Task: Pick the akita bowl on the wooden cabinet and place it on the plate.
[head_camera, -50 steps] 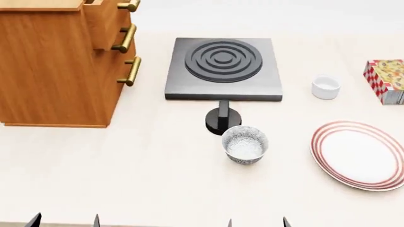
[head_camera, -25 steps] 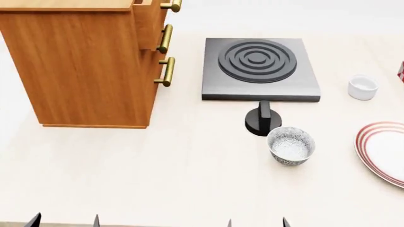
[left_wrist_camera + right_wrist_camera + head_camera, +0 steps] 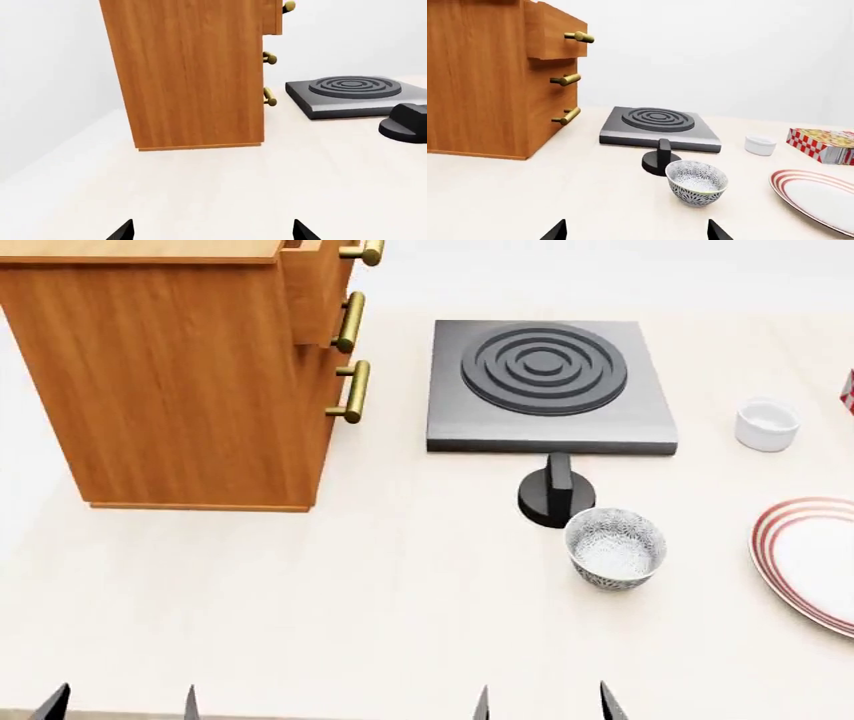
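View swings left, then holds. Akita bowl: rigid, glazed, slippery, light; pinch rim. Right claw, left claw: both spread, empty.

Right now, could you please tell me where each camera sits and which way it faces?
Head view: high up, looking down on the akita bowl, stove and wooden cabinet; four fingertips show.
Left wrist view: low, facing the cabinet's side; two fingertips show.
Right wrist view: low, facing the bowl and plate; two fingertips show.
Shared: cabinet and stove appear in all three.
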`<state>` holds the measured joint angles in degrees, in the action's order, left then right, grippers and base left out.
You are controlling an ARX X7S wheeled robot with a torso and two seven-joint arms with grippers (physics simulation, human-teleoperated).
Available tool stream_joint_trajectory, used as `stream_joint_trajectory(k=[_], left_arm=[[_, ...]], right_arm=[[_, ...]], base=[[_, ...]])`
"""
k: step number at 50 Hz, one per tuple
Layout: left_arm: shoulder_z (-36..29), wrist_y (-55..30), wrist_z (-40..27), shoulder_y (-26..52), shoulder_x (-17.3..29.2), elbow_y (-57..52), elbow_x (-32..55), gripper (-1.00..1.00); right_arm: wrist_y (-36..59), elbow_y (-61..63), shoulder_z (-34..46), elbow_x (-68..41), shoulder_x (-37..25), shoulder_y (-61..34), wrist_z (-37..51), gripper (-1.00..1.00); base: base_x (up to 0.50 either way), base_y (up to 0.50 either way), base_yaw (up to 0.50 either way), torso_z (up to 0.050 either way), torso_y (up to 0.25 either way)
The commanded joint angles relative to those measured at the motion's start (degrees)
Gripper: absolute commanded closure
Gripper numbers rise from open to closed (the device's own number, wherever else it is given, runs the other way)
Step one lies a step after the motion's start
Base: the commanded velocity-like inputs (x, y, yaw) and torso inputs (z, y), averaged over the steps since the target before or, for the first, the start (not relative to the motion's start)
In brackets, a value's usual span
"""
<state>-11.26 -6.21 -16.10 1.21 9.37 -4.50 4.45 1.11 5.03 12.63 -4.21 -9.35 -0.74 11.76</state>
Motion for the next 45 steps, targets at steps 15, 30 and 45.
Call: stream_joint_trajectory(k=[15,30,45], left_arm=[[-1.8,-11.7,-1.2,5.8,2.3,-17.6,-1.8,-1.0],[-0.9,-13.9,-1.4,11.6,0.9,-19.0,0.7,-1.0],[-2.1,-18.7,-0.8,15.4,1.1,-25.1,2.6,-1.0]], right_arm=[[13.2,23.0,0.5,0.4,-1.9,-3.1,2.4,-1.0],[19.3,30.3,-0.3,-0.2,-2.3,-7.8,3.7,-1.0],[24.4,40.6,1.2,0.9,-4.5,-8.9,4.2,-1.0]], base=[[0.0,0.0,0.0,0.0,0.0],[0.0,0.0,0.0,0.0,0.0],[0.0,0.0,0.0,0.0,0.0]])
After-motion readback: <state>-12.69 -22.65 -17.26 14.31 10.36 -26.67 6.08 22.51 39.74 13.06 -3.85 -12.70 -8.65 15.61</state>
